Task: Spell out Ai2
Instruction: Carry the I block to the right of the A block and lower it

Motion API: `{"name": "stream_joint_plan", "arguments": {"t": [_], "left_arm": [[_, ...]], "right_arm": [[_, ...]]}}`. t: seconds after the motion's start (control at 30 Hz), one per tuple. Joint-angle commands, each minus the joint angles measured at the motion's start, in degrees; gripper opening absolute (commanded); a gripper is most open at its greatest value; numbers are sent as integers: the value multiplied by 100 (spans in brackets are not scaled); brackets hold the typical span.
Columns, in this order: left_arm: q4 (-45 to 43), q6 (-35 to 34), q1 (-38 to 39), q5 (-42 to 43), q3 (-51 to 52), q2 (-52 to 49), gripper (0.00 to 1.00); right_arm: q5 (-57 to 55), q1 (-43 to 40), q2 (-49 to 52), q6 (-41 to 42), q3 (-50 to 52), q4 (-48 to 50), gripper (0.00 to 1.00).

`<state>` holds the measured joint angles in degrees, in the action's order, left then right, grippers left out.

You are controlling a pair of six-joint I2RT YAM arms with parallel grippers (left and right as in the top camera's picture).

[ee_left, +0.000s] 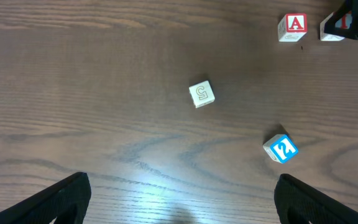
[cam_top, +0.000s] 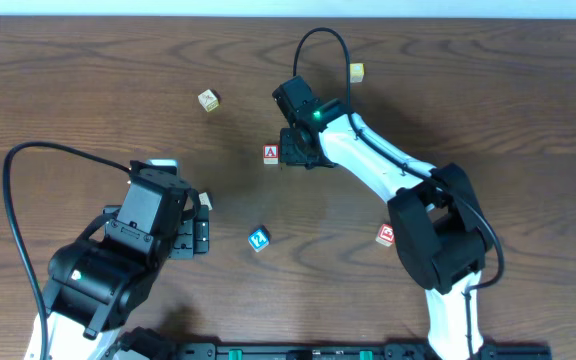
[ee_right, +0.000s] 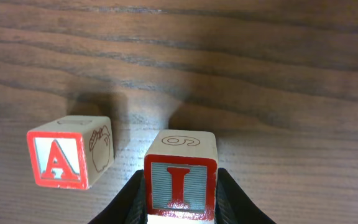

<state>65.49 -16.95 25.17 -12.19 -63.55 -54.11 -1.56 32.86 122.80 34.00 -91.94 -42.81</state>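
Beside the A block (ee_right: 61, 160), right jaws clench the I block (ee_right: 180, 180), left jaws released; a skewed drop could misalign them.

White-and-black arms (cam_top: 368, 155), looped black cables (cam_top: 325, 30)

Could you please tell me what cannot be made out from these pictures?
I block: overhead, hidden under the right claw.
Yellow block: overhead, its marking is too small to read.
Left claw: left wrist view, its fingers are cut off by the bottom edge.
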Motion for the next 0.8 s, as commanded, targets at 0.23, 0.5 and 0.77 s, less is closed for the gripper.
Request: {"name": "stream_joint_plan", "arguments": {"t": [0.23, 0.5, 0.77], "left_arm": [[-13, -61, -11, -39, -26, 26, 95], [-13, -61, -11, -39, -26, 26, 95], [-13, -61, -11, -39, -26, 26, 95]], "right_arm": [[-118, 83, -9, -83, -101, 42, 16], [-118, 98, 11, -81, -101, 42, 20], [-118, 98, 17, -81, -98, 42, 24]]}}
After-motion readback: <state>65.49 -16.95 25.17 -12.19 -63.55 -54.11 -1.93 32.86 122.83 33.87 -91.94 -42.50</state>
